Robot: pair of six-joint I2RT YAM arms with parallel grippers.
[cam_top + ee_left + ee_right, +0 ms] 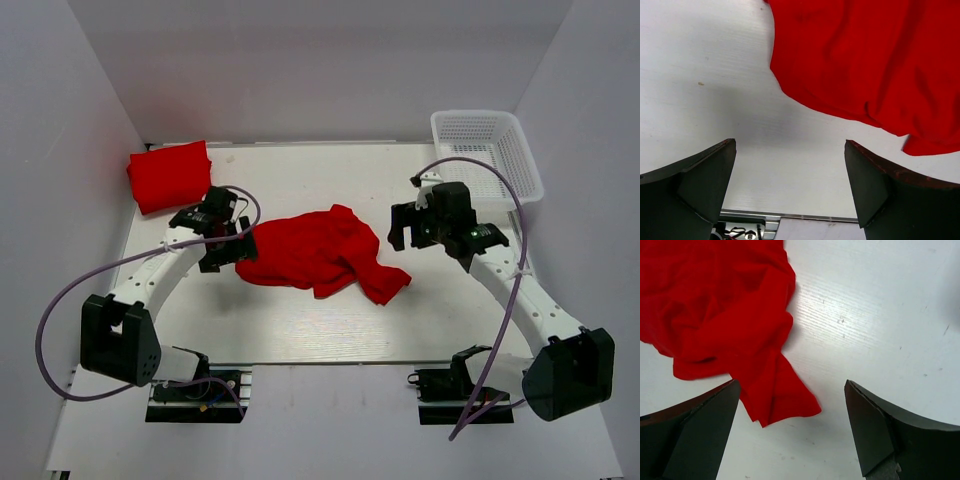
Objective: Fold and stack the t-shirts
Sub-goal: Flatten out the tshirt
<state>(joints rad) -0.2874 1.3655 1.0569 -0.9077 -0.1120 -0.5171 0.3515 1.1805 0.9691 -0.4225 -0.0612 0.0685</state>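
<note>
A crumpled red t-shirt (pixel 320 252) lies in a heap in the middle of the table. A second red t-shirt (pixel 170 175) lies folded at the back left corner. My left gripper (pixel 228 252) is open and empty, just off the heap's left edge; the left wrist view shows the cloth (pixel 875 60) ahead of the jaws. My right gripper (pixel 405 232) is open and empty, hovering right of the heap; the right wrist view shows the shirt's loose end (pixel 775 395) between and ahead of the jaws.
A white lattice basket (pixel 490 150) stands at the back right corner. White walls close in the table on three sides. Purple cables loop off both arms.
</note>
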